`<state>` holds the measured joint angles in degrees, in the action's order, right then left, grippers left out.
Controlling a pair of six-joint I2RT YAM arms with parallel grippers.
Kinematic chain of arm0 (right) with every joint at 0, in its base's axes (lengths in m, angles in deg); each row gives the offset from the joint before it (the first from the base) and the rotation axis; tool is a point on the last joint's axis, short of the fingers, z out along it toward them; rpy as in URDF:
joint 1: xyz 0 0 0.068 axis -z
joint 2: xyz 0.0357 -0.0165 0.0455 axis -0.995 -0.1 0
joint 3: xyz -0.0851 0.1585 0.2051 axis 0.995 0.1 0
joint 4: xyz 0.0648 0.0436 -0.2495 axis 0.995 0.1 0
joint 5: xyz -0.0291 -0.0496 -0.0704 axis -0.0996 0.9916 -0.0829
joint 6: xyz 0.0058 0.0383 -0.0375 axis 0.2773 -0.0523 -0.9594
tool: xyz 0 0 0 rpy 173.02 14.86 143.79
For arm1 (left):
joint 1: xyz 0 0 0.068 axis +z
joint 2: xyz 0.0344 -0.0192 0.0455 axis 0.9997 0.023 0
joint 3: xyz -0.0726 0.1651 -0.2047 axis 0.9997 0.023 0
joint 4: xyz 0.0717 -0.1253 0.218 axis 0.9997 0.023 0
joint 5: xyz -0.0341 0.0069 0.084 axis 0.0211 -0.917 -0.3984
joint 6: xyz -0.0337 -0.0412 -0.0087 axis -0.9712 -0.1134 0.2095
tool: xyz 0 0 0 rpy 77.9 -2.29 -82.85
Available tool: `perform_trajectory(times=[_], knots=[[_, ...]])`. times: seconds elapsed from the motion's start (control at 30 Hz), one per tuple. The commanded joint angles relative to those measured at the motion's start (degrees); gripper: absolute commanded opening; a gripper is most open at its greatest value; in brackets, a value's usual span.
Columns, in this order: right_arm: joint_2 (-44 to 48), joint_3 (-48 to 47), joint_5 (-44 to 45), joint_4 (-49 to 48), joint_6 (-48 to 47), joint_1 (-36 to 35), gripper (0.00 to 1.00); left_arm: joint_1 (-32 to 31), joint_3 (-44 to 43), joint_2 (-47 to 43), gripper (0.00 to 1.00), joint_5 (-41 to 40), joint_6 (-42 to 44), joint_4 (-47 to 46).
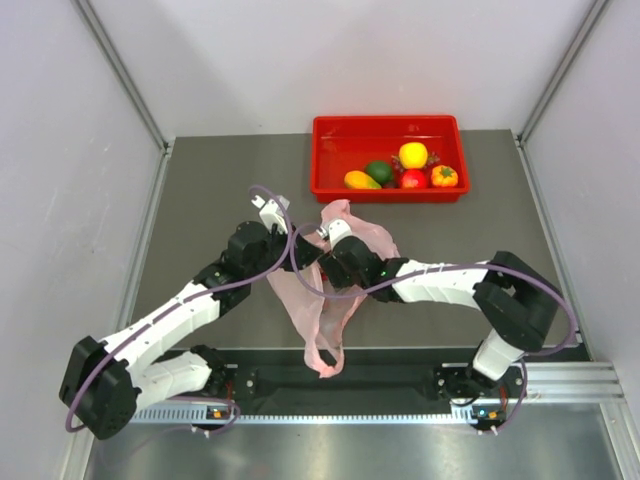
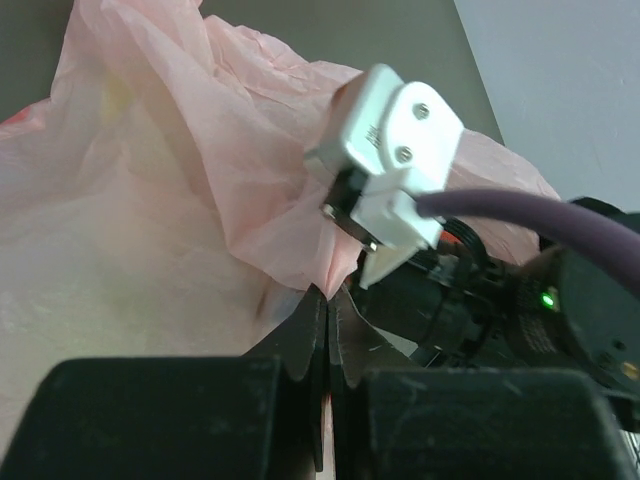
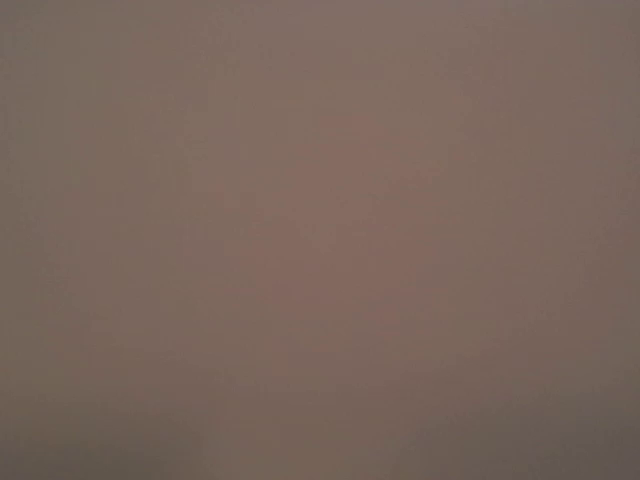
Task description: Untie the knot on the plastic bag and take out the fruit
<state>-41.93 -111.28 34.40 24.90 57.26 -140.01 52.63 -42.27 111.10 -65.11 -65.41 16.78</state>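
Pink film, thin and crinkled: the plastic bag [image 1: 318,320] lies mid-table, between the two arms. Its long axis runs from just short of the red tray [image 1: 390,192] back toward the robot's bases, where a narrow tail trails over the near edge of the grey table [image 1: 200,200].

Both claws meet at the bag's far, fuller end. The left gripper [image 2: 327,300] comes in from the left with its fingers pressed together. A fold of the film runs right down into its tips, so I take it to be pinching the bag. The right gripper [image 1: 328,255] comes in from the opposite side, so close that its white wrist camera [image 2: 390,140] hangs just over the left claw's tips. Its fingers are buried in plastic and its own lens shows only a pinkish-grey blur, but the fingers stand apart.

The knot is nowhere to be made out. Several pieces of fruit [image 1: 413,154] sit in the tray; whether any remains in the bag I cannot say, though it looks slack.

With the left holding the film, any next pull would seem to fall to the right arm, drawing away rightward across the bag's length.
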Motion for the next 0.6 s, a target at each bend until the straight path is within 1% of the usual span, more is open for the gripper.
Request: perform_trajectory(times=[0.0,0.13,0.17,0.3,0.43,0.47,0.5,0.53,0.57], knots=[[-2.9,0.7,-1.9,-6.4,-0.1,2.7,0.65,-0.2,0.2,-1.4,0.00,-0.4,0.3,-3.6],[-4.4,1.5,-6.2,-8.3,0.4,4.4,0.56,-0.2,0.6,-2.3,0.00,-1.0,0.5,-3.2],[-4.6,1.8,-6.8,-8.6,0.7,4.8,0.52,-0.2,0.8,-2.4,0.00,-1.0,0.5,-3.0],[-4.8,2.2,-9.7,-8.3,0.9,5.5,0.48,-0.2,0.9,-2.4,0.00,-1.1,0.5,-2.9],[-3.2,2.8,-11.5,-8.2,0.7,5.6,0.28,-0.2,1.2,-1.9,0.00,-1.1,0.4,-3.2],[-2.4,3.3,-12.2,-8.0,0.5,5.6,0.17,-0.2,1.2,-1.8,0.00,-1.0,0.3,-3.2],[-0.2,3.4,-14.2,-7.1,0.5,5.6,0.12,-0.2,1.2,-1.6,0.00,-1.0,0.2,-3.2],[1.2,3.7,-15.2,-6.4,0.6,5.5,0.02,-0.2,1.2,-1.6,0.00,-1.0,0.2,-3.2],[2.6,4.4,-16.6,-5.5,0.5,5.5,0.00,-0.2,1.1,-1.6,0.00,-1.0,0.3,-3.2]])
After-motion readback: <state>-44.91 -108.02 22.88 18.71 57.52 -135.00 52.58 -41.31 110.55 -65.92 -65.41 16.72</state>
